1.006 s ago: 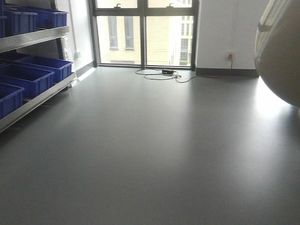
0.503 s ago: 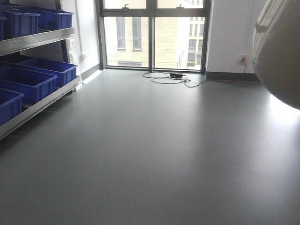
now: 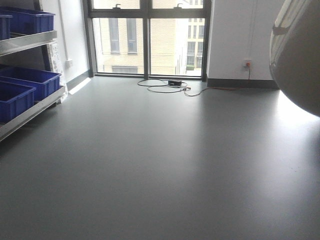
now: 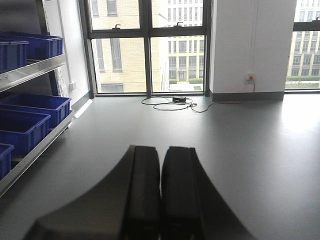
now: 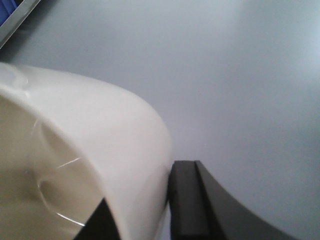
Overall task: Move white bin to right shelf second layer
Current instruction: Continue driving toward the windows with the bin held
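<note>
Transit is the step I am judging to be in hand. Front view: the white bin (image 3: 300, 60) is hanging at the right edge above open floor (image 3: 160, 165), with blue crates (image 3: 22, 85) racked far to the left; I am seeing no roller shelf. Left wrist view: the left hand (image 4: 161, 200) is pressed narrow, holding nothing. Right wrist view: the right hand (image 5: 142, 210) is pinching the bin's wall, one finger inside, one outside. Next I am needing to bring the shelf into sight, carrying the bin level.
</note>
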Robot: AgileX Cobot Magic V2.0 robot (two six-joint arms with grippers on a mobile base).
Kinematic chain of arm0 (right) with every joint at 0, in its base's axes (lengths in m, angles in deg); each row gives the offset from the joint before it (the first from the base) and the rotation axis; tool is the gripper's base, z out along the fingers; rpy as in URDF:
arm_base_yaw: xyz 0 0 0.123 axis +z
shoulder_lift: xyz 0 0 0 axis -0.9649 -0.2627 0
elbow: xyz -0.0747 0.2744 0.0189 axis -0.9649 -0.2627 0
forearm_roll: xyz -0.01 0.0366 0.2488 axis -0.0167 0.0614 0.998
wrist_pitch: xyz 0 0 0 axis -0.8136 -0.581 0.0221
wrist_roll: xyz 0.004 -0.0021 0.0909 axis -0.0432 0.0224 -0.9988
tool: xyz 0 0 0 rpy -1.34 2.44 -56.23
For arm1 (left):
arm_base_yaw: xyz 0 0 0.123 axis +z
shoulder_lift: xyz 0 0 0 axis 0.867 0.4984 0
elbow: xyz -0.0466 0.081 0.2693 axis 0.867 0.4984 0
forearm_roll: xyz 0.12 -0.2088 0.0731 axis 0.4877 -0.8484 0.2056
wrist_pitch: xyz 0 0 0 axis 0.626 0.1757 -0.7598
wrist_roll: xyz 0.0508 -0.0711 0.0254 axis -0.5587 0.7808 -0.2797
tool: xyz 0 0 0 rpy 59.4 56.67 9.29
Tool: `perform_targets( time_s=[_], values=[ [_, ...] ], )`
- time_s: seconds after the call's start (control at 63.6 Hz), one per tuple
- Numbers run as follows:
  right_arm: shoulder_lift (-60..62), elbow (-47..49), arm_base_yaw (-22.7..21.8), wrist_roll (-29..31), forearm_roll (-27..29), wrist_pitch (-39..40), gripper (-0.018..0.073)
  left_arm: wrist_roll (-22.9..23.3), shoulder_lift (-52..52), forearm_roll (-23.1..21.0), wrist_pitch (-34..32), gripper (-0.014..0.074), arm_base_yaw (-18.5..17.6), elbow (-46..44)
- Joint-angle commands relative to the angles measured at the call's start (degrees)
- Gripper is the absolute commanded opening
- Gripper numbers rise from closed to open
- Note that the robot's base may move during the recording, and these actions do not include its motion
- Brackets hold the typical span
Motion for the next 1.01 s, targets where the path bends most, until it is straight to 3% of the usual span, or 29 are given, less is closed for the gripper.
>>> perform_targets(
  time_s=[0.0,0.991],
  values=[
    [0.21,1.89,-0.08,0.14,0.67,5.3,0.0056,0.43,-0.97,-0.33,-5.15,0.0085,-0.18,1.9],
    [0.21,1.89,-0.09,0.14,0.67,5.21,0.0056,0.43,-0.97,-0.33,-5.15,0.0085,-0.18,1.9]
  ],
)
